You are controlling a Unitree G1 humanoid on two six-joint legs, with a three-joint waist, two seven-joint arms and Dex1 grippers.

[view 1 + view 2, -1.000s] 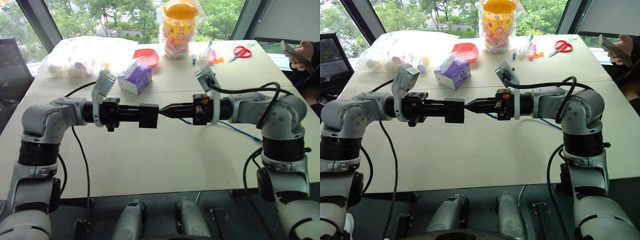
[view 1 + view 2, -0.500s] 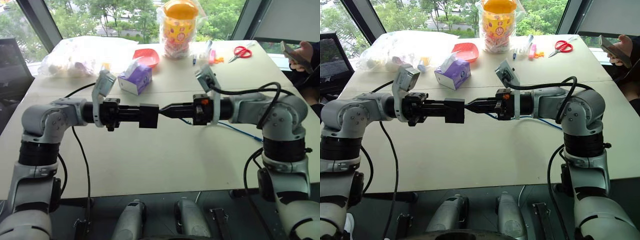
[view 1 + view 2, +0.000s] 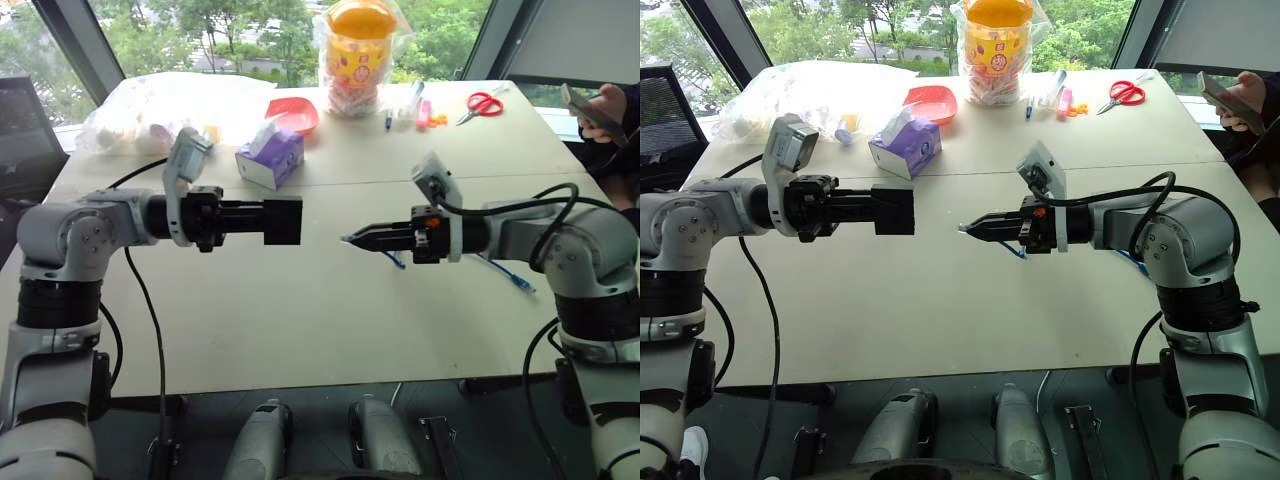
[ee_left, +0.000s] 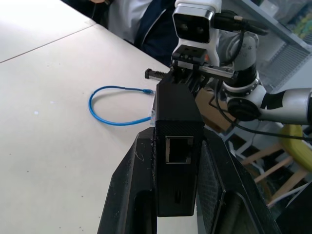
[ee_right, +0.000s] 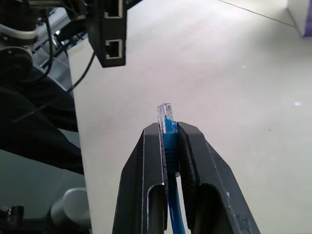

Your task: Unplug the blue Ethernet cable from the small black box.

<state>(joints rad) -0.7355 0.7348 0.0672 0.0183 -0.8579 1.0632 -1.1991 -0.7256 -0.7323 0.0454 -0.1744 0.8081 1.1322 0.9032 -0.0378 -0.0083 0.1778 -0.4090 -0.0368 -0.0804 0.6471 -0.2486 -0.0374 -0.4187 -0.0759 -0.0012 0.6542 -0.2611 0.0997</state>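
1. two grippers face each other above the pale table (image 3: 300, 330), well apart, with bare tabletop showing in the gap between them.
2. my left gripper (image 3: 283, 221) reaches level toward the right, its fingers (image 4: 127, 195) clamped on the sides of the small black box (image 3: 283, 221).
3. the box's end face points at my right gripper; in the left wrist view its square ethernet port (image 4: 178, 149) stands empty, with a small slot below it.
4. my right gripper (image 3: 352, 239) points left and slightly down, its fingers (image 5: 151, 165) pinched on the blue ethernet cable (image 5: 170, 141) just behind the plug.
5. the clear plastic plug (image 5: 165, 113) sticks out past my fingertips, free of the box and apart from it.
6. the rest of the blue cable trails back under my right arm and lies on the table; in the left wrist view it forms a loop, and a stretch ending in another plug lies near my right elbow.
7. farther back on the table, a purple tissue box (image 3: 270, 157) sits behind my left gripper, with a red dish (image 3: 294, 113) just beyond it.
8. a bagged yellow container with an orange lid (image 3: 359, 55) stands at the far edge, and a clear plastic bag of items (image 3: 160, 112) lies at the far left.
9. red-handled scissors (image 3: 485, 104) lie at the far right, with a pen and small pink items between them and the yellow container.
10. a person's hand (image 3: 603, 108) holding a phone shows at the right edge, beyond the table.
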